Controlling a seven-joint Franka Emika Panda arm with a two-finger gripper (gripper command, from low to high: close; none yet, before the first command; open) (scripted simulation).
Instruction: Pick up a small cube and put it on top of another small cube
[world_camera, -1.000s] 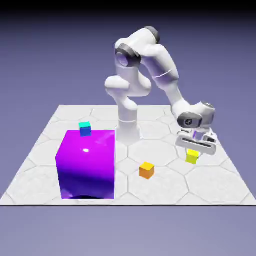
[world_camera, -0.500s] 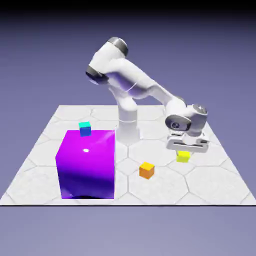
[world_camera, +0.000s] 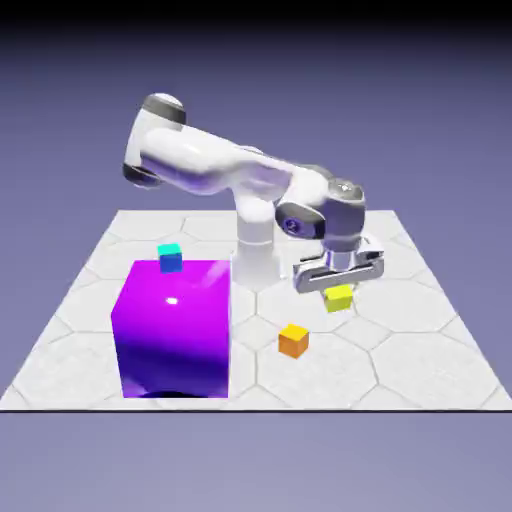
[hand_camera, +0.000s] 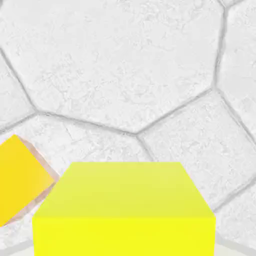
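**A:** Which step is it on? I see the white robot arm (world_camera: 215, 170) bent low over the pale hexagon-tiled tabletop (world_camera: 400, 360).

**B:** The carry, I'd say. The fingers (world_camera: 338, 290) are closed on the small plain yellow cube (world_camera: 339, 297), which hangs clear of the tabletop under the hand. In the hand view that yellow cube (hand_camera: 124, 210) fills the bottom edge and hides the fingertips.

**A:** And where is it bound?

**B:** Likely the small orange cube (world_camera: 293, 340), which sits on the tabletop near the held one, at about seven o'clock from it in the exterior view. In the hand view the orange cube (hand_camera: 20, 177) shows at nine o'clock of the yellow one, cut off by the frame's edge.

**A:** Not the small cyan cube (world_camera: 171, 258)?

**B:** That one rests at the back of the big glossy purple cube (world_camera: 175, 325), well apart, out at nine o'clock. Possible, but the orange cube is the nearer mark.

**A:** So what does the next move ask for?

**B:** Bring the yellow cube squarely over the orange one, edges lined up, then lower until it rests before the fingers let go. Off-centre, it would likely topple.
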